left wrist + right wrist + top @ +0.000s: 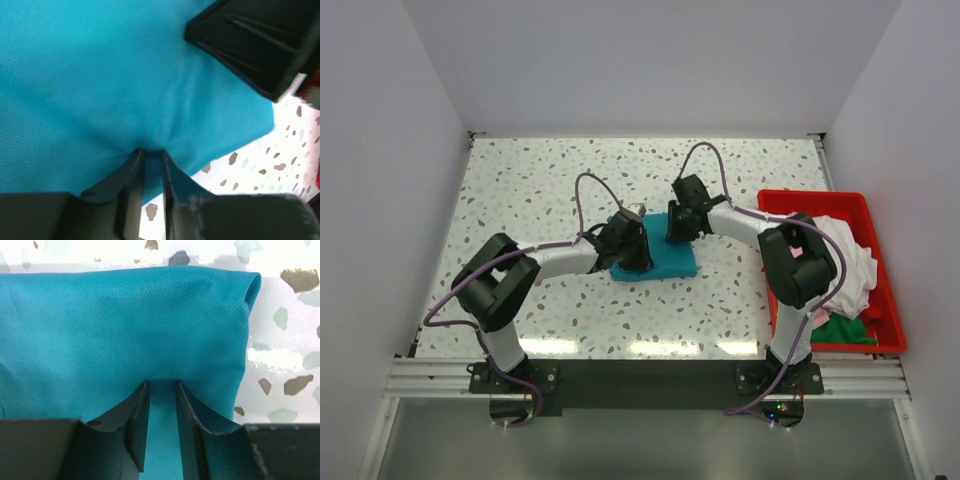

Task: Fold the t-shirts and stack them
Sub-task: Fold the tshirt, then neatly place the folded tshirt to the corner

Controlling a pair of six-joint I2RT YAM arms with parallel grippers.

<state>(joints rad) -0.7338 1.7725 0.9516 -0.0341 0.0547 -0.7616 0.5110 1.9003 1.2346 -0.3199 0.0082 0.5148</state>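
Observation:
A teal t-shirt [670, 262] lies folded into a small rectangle at the middle of the table. My left gripper [632, 255] is on its left part, and in the left wrist view [152, 152] its jaws stand close together with a pinch of puckered teal cloth [125, 90] between them. My right gripper [677, 232] is at the shirt's far edge. In the right wrist view [162, 386] its jaws hold a thicker fold of teal cloth [150, 325]. The right gripper's black body also shows in the left wrist view [250, 40]. More shirts, white [845, 250] and green [847, 330], lie heaped in the bin.
A red plastic bin [820, 197] stands at the table's right edge beside the right arm. White walls enclose the speckled table [540, 190] on the left, the back and the right. A metal rail runs along the near edge.

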